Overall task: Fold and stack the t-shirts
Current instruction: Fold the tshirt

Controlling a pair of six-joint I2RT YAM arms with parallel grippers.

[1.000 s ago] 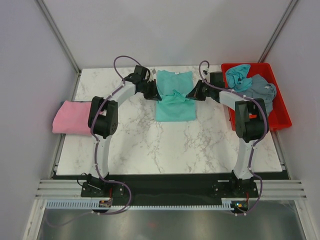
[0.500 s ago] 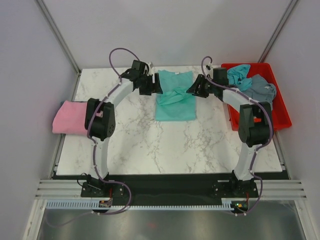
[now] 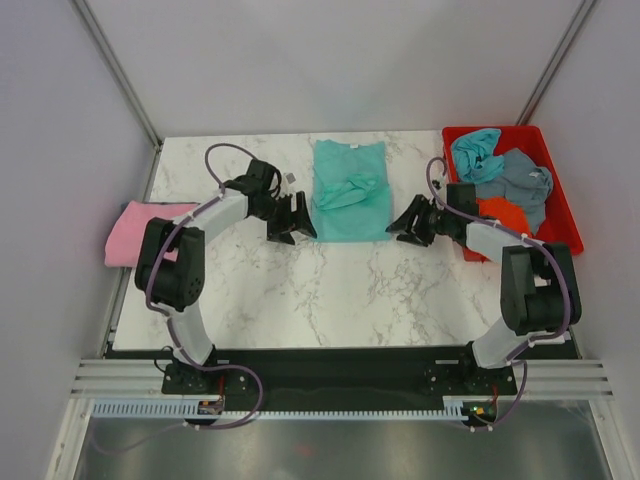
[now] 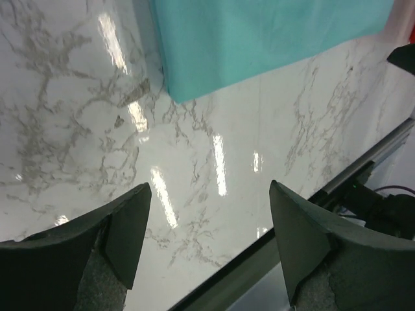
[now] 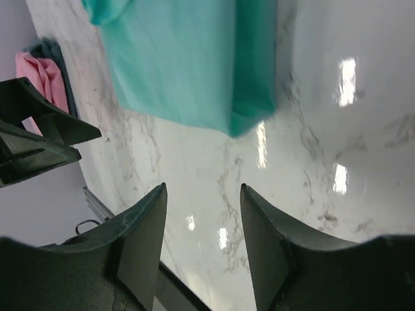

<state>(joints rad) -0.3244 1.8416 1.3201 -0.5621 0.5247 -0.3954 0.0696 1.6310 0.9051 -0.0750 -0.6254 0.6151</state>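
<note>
**Both pincers standing open beside the teal-green shirt**

Top view: A white marble table (image 3: 330,290) is sitting between pale walls, with metal posts running up in the far corners. The teal-green t-shirt (image 3: 350,205) is lying partly folded in the upper middle of the frame. The left gripper (image 3: 292,228) is hovering just beside its lower left corner and the right gripper (image 3: 403,232) just beside its lower right corner. Both are gaping and holding nothing. A folded pink t-shirt (image 3: 140,232) is resting at the left edge. At the upper right, a red tray (image 3: 565,235) is holding the light blue t-shirt (image 3: 475,152), the grey-blue t-shirt (image 3: 522,180) and the orange t-shirt (image 3: 500,212).

Left wrist view: The fingers (image 4: 123,233) are standing wide apart at the bottom of the frame, over bare glossy marble. The teal-green shirt's corner is lying at the top, clear of them.

Right wrist view: The fingers (image 5: 266,246) are spreading apart at the bottom with only marble between them. The teal-green shirt is filling the upper middle, untouched. The pink shirt is showing at the upper left, above the dark left gripper.
</note>
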